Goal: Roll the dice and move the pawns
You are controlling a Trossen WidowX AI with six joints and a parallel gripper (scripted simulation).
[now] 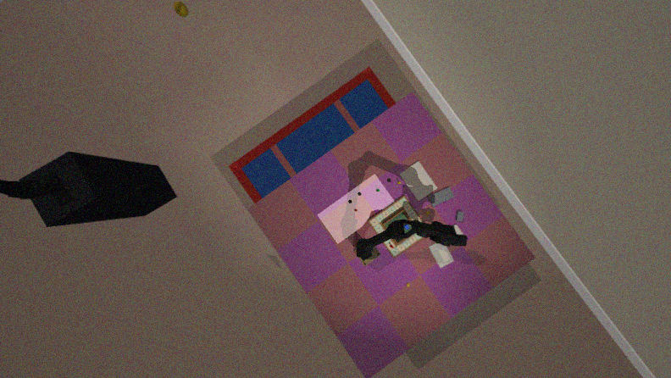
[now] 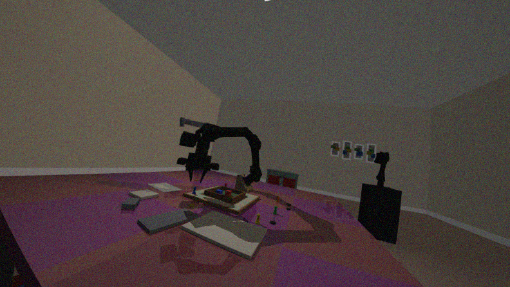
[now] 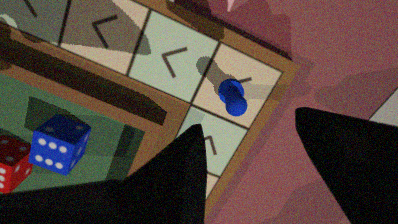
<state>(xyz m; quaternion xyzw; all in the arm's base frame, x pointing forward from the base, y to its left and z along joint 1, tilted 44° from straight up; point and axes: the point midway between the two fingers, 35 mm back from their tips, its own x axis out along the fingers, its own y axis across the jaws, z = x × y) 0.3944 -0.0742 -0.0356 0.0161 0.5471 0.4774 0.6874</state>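
In a dim beige-walled room, a black parallel-jaw gripper (image 3: 250, 165), jaws half open and holding nothing, hangs over a purple-and-pink checkered mat (image 2: 71, 221) near a small blue plastic pawn (image 3: 232, 96).

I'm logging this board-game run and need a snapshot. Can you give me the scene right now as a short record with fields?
gripper: partly open, holding nothing, above the board's corner
blue pawn: upright on a corner square of the board, not between the fingers
blue die: in the green tray, six on one visible side face
red die: in the tray, beside the blue die
step under way: approaching the blue pawn
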